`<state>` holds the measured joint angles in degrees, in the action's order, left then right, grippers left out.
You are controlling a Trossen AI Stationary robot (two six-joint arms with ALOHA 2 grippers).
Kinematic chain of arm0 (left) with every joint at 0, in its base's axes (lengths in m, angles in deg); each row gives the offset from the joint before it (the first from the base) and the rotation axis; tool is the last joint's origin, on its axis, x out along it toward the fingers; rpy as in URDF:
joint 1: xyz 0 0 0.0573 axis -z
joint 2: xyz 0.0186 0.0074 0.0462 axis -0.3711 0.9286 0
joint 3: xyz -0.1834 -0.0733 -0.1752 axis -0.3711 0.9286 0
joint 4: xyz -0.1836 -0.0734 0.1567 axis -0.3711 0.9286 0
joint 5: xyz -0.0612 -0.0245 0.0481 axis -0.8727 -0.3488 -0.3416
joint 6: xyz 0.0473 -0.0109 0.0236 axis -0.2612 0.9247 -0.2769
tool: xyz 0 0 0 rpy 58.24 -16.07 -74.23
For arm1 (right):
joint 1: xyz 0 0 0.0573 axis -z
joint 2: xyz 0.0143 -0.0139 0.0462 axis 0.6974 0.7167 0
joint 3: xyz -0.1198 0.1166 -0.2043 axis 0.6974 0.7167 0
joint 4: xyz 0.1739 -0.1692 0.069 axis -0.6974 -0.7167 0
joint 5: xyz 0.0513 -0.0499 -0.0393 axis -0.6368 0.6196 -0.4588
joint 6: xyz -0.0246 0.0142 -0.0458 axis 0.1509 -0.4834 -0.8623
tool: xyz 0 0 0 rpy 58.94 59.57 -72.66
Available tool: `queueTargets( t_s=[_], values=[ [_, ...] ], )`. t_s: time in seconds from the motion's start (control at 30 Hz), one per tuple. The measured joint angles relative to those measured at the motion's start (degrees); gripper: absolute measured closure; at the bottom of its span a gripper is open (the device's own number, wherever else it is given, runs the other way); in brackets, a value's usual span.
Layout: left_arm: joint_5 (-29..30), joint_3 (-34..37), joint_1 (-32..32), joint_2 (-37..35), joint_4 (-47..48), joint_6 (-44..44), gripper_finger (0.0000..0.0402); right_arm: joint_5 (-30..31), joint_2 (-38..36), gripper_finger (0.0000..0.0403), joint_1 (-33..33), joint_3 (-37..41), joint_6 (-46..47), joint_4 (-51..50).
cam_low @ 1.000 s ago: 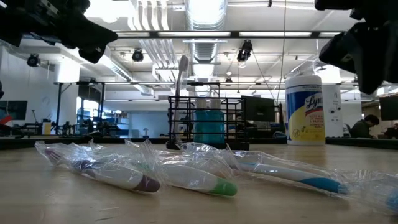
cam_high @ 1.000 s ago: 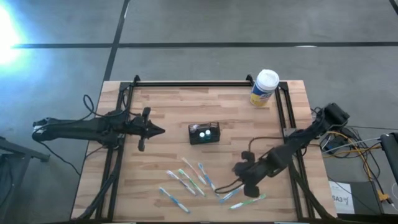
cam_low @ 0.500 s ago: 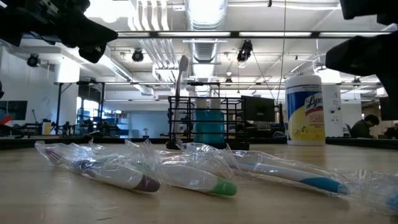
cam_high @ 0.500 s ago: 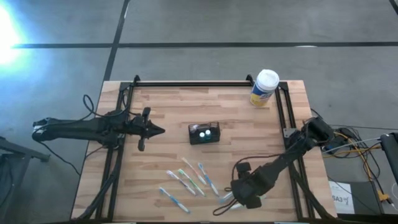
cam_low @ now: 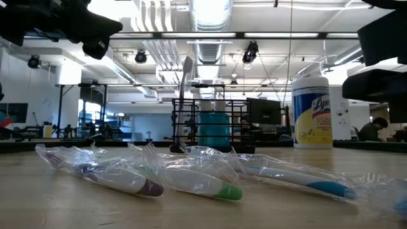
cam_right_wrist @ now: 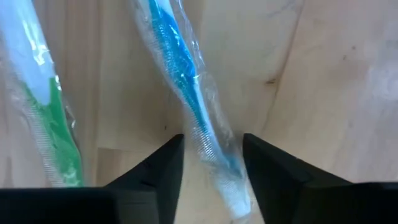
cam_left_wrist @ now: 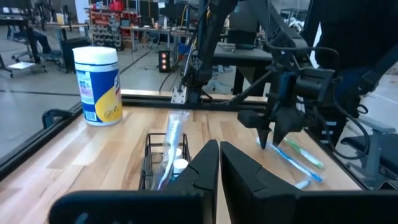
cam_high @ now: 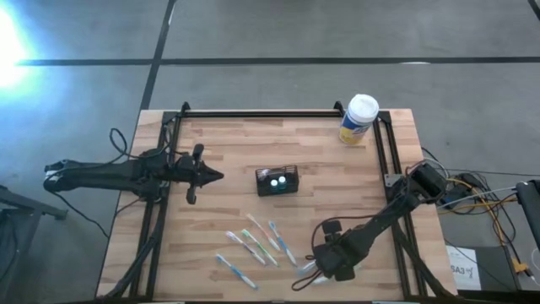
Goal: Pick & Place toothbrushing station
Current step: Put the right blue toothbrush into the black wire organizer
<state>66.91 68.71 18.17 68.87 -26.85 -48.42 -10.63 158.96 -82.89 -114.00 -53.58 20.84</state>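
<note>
Toothbrushing station [cam_high: 278, 181]: black slotted wire box at mid-worktop, upright, already holding a wrapped brush; I judge it light, rigid, apt to slide, best gripped across its top rim. Right claw [cam_right_wrist: 212, 163]: parted, straddling a blue wrapped toothbrush [cam_right_wrist: 186, 74] near the worktop's front edge, not yet closed; the film looks slippery, so I would pinch mid-handle. Left claw [cam_left_wrist: 219, 163]: shut, empty, by the left edge. Wipes canister [cam_low: 311, 112], back right corner: label reads "Ly…".

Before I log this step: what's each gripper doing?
Left gripper: shut, empty.
Right gripper: open, straddling a wrapped blue toothbrush.
</note>
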Motion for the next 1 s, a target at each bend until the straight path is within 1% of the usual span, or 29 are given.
queueTargets(
  t_s=[0.2,0.3,0.33,0.43,0.63,0.83,1.0],
  values=[
    [0.0,0.0,0.0,1.2,-0.7,0.0,0.0381,0.6,-0.1,0.0337,-0.1,-0.5,-0.6,0.2],
    [0.0,0.0,0.0,2.1,-1.6,0.3,0.0381,3.6,-0.1,0.038,-0.1,-1.2,-0.8,-1.7],
    [0.0,0.0,0.0,2.5,-2.0,0.3,0.0381,4.8,-0.1,0.0385,0.0,-1.5,-0.9,-2.6],
    [0.0,0.0,0.0,3.7,-3.4,0.3,0.0383,8.6,0.0,0.0385,0.3,-3.4,-0.8,-6.3],
    [0.0,0.0,0.0,6.1,-4.7,0.9,0.038,14.0,-0.1,0.0388,0.0,-8.5,-0.6,-15.8],
    [-0.1,-0.2,0.0,7.6,-7.4,3.7,0.0374,25.4,-0.2,0.0388,0.1,-15.6,-0.8,-25.7],
    [-1.2,-2.4,0.2,10.0,-8.4,7.7,0.0338,36.6,-0.2,0.0389,0.1,-21.3,-3.8,-31.8]
  ],
)
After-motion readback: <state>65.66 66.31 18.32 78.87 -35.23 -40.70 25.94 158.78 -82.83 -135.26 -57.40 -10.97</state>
